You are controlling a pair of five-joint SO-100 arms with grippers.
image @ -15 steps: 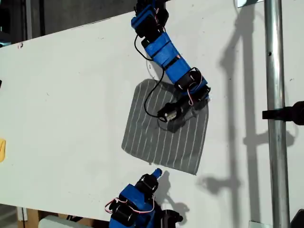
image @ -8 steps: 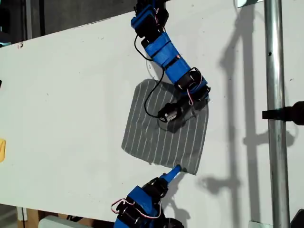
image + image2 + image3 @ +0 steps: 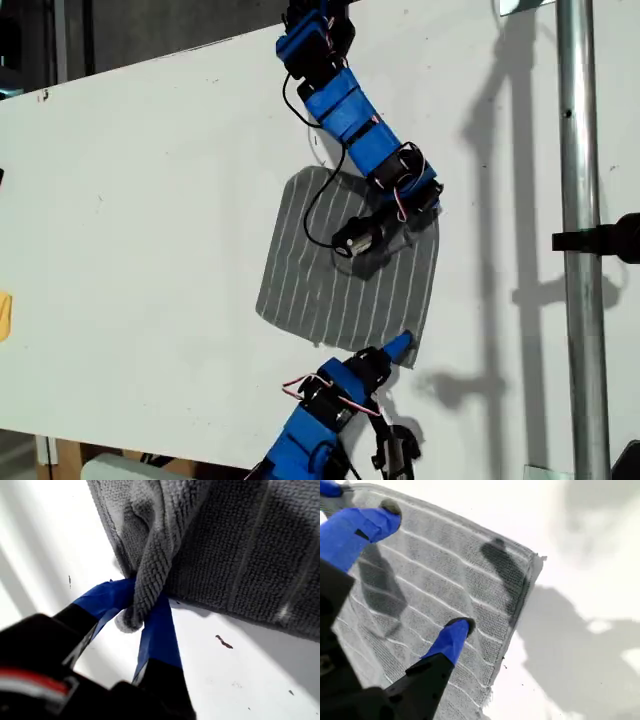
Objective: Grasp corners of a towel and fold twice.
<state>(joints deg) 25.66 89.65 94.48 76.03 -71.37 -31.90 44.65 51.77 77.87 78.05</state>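
At the exterior view's lower right towel (image 3: 345, 265) corner (image 3: 410, 355), your second end effector (image 3: 427, 565) hovers spread; the first end effector (image 3: 142, 607) pinches another corner (image 3: 132, 615).

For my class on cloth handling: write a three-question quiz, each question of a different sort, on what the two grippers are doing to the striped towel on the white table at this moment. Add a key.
1. True or false: my first gripper is shut on a bunched corner of the towel.
2. Multiple choice: in the second wrist view, my second gripper is
A. shut on a corner
B. open, with its jaws over the towel
C. away from the towel, over the bare table
3. Fill in: in the exterior view, the arm reaching in from the bottom edge points its blue tip at the towel's lower ______ corner.

Key: 1 true; 2 B; 3 right.
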